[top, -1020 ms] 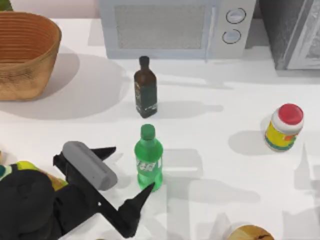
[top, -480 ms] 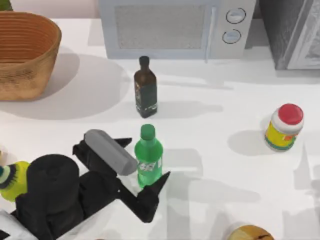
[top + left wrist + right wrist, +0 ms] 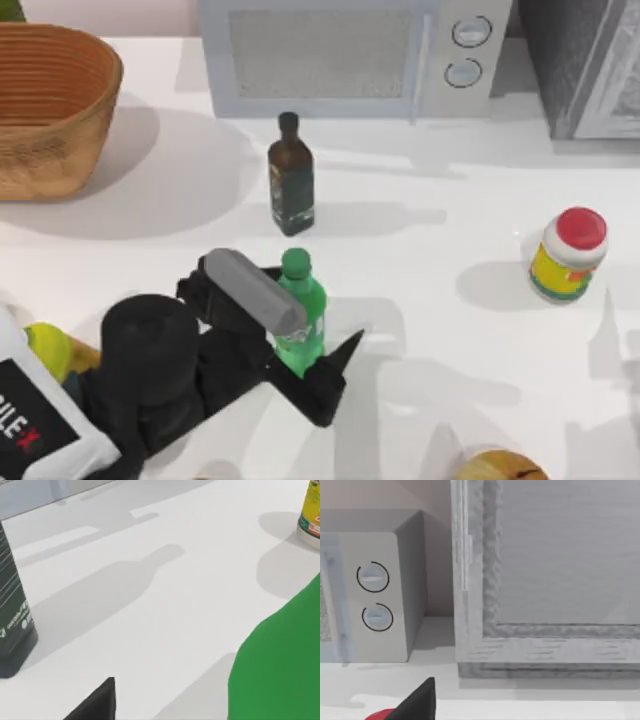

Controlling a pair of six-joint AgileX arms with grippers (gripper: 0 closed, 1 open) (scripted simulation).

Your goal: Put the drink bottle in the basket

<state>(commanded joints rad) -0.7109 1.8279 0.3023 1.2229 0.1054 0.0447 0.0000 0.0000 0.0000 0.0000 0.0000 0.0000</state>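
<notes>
The bright green drink bottle [image 3: 301, 318] stands upright in the front middle of the table. My left gripper [image 3: 316, 310] is open around its lower body, one black finger [image 3: 338, 362] to its right and the other hidden under the grey wrist bar. The left wrist view has the green bottle [image 3: 280, 670] close up beside one fingertip [image 3: 95, 705]. The wicker basket [image 3: 50, 110] sits at the far back left, well away from the bottle. In the right wrist view, one dark fingertip [image 3: 422, 700] of my right gripper points at the back wall, set off to the side as if open.
A dark olive glass bottle [image 3: 291, 180] stands just behind the drink bottle. A microwave [image 3: 350, 55] and a grey cabinet [image 3: 590, 60] line the back. A red-lidded yellow jar [image 3: 568, 255] is at the right, a yellow-green bottle [image 3: 45, 348] at front left.
My left arm has moved right and toward the back, so its open fingers now straddle the drink bottle. The bottle has not moved.
</notes>
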